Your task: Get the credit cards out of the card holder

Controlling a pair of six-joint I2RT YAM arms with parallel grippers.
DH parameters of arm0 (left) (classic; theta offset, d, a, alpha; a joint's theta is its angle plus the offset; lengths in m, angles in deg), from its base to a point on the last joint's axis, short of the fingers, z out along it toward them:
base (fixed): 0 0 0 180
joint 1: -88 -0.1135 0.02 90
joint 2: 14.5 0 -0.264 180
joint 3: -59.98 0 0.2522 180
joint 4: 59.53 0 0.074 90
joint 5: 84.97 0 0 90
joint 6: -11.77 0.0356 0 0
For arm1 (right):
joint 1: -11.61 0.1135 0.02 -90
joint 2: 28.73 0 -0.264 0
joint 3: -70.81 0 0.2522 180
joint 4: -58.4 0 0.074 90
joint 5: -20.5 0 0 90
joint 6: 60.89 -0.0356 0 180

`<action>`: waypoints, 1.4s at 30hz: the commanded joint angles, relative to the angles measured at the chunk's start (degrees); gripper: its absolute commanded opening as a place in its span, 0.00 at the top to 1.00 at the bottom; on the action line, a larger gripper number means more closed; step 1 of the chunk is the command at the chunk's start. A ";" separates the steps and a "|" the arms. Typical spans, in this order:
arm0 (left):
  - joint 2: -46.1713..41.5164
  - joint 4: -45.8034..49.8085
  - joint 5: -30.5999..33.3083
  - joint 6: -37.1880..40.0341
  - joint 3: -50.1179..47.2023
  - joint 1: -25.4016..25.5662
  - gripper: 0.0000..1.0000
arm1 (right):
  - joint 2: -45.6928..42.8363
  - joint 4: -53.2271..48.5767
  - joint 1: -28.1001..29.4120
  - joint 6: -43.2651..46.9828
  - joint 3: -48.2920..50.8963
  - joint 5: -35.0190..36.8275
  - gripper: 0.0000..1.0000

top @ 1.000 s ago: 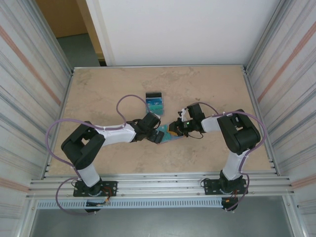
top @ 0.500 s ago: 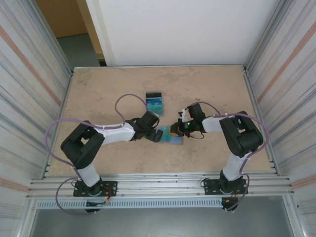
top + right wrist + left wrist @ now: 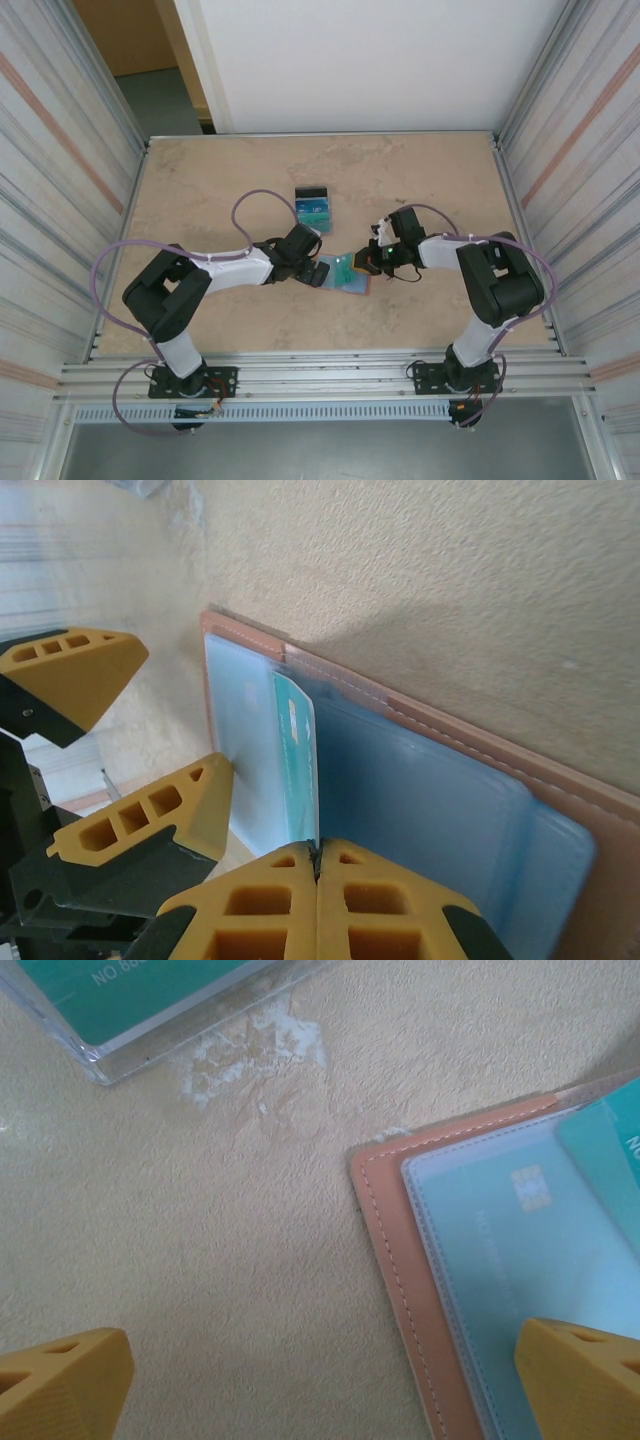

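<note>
At the near edge of the table, two arms reach inward from their bases and meet over an open wallet lying flat near the middle of the marbled top. From the right, the right gripper comes in at the wallet's side; its wrist camera shows its yellow fingertips pressed together on the edge of a teal card, which stands tilted over the pale blue pockets of the wallet. Whether the card's far end sits inside a pocket cannot be told. Just beside it, on the wallet's left, the left gripper hangs low with its jaws spread wide and nothing between them; one finger lies close to the pocket's edge. Its own wrist camera puts one fingertip over bare table and the other over the wallet, whose reddish-brown corner carries pale stitching. A pale card with a chip lies under a clear pocket there, and a corner of the teal card overlaps it. Farther back, well apart from the wallet and beyond the left gripper, cards sit in a clear plastic case on the table, a teal one at its near end.
</note>
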 commanded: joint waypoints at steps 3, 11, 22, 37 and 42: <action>-1.29 3.93 -0.64 -1.08 -0.28 0.99 0.01 | -2.20 -4.27 -1.18 3.16 0.16 2.80 0.98; -2.25 4.07 -0.26 -2.96 -1.32 2.25 0.01 | -5.08 -6.70 -2.84 5.33 0.04 2.84 0.98; -8.35 5.86 2.11 -3.71 1.38 2.16 0.01 | -15.90 -9.97 -3.29 10.81 0.66 3.56 0.98; -20.16 -1.83 -28.28 16.24 5.00 -7.27 0.04 | -24.91 -16.78 2.39 26.13 -5.42 -0.40 0.97; -17.14 4.51 -35.60 25.17 10.08 -7.68 0.15 | -23.88 -17.45 4.79 29.91 -8.38 -3.12 0.96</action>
